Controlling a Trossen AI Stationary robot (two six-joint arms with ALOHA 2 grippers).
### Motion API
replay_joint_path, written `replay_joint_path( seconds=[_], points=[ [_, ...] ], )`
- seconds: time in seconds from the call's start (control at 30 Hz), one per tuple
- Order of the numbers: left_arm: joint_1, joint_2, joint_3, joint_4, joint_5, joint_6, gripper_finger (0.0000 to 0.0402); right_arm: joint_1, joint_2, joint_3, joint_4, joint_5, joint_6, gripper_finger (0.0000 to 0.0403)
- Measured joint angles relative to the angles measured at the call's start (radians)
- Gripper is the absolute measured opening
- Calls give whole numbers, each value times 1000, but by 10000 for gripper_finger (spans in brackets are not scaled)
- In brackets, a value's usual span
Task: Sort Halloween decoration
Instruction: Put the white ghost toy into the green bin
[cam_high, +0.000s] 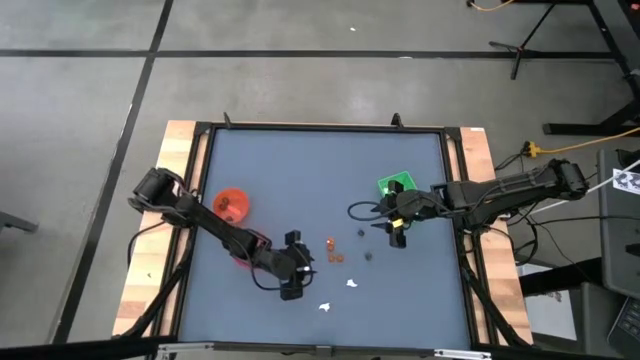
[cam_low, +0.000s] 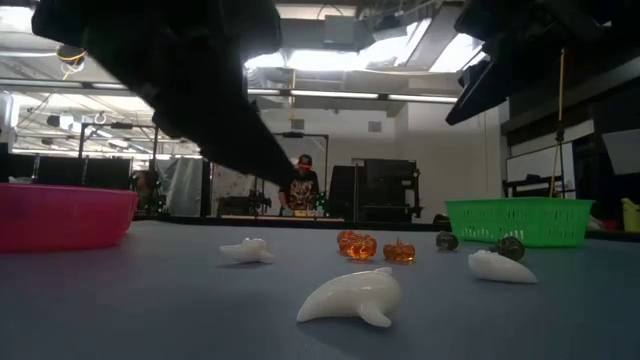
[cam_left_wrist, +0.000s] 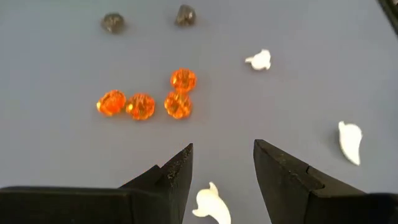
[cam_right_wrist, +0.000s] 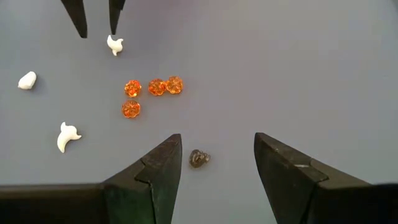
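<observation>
Left wrist view shows the Halloween decoration spread loose on the grey-blue table (cam_high: 300, 170): four orange pieces (cam_left_wrist: 177, 104) in a tight cluster, three in a row and one just beside the end of that row, two dark roundish pieces (cam_left_wrist: 185, 15) farther off beyond them, and three white pieces. One white piece (cam_left_wrist: 210, 205) lies between the tips of the left gripper (cam_left_wrist: 222, 165), low against the table, with neither finger touching it; the jaws stand wide apart and hold nothing. A second white piece (cam_left_wrist: 259, 60) sits near the orange cluster, and a third (cam_left_wrist: 350, 142) lies apart to one side.

Right wrist view has one dark piece (cam_right_wrist: 198, 158) lying between the spread fingers of the right gripper (cam_right_wrist: 217, 152), nearer one finger but apart from both; that gripper is also wide and empty. Past it are the same orange cluster (cam_right_wrist: 155, 87) and the white pieces (cam_right_wrist: 67, 136), with the other arm's finger tips over one of them.

From the high view, the left gripper (cam_high: 296, 272) hangs over the near middle of the table just beside the orange pieces (cam_high: 330, 252), and the right gripper (cam_high: 396, 230) is just beside the green tray (cam_high: 396, 183). An orange bowl (cam_high: 233, 204) stands to the left, and a pink bowl (cam_low: 60, 215) shows partly under the left arm.
</observation>
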Motion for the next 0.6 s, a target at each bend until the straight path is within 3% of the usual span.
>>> replay_joint_path(
  seconds=[0.6],
  points=[
    [0,49,-1,-62,5,1,155,0,0,0,-1,-1,1,199]
  ],
)
